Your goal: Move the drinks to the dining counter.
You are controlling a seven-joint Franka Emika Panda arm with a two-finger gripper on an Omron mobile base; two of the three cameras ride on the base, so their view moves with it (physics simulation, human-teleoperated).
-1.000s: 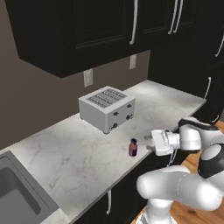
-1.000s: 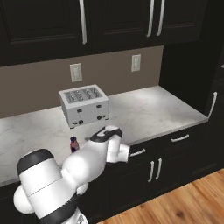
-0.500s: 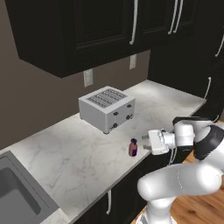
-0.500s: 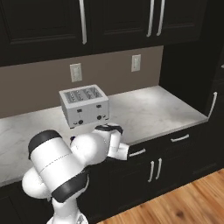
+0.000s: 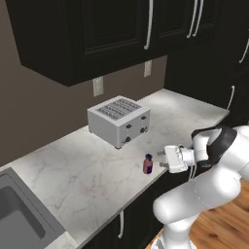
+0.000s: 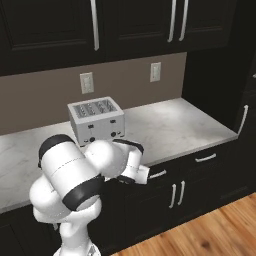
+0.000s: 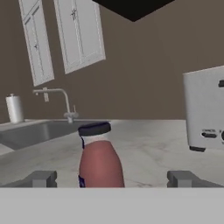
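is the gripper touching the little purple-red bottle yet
Apart. In the hand view the purple-red bottle stands upright between the two fingertips, with clear marble showing on each side. The left base view also shows the gripper short of it.

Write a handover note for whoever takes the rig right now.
End effector: open, level with the small bottle, fingers either side of it in the hand view, not closed on it.
Bottle: upright near the front edge of the worktop, in front of the toaster.
Done: approach lined up.
Left: close on the bottle, lift it, carry it to the dining counter; then the other drinks.
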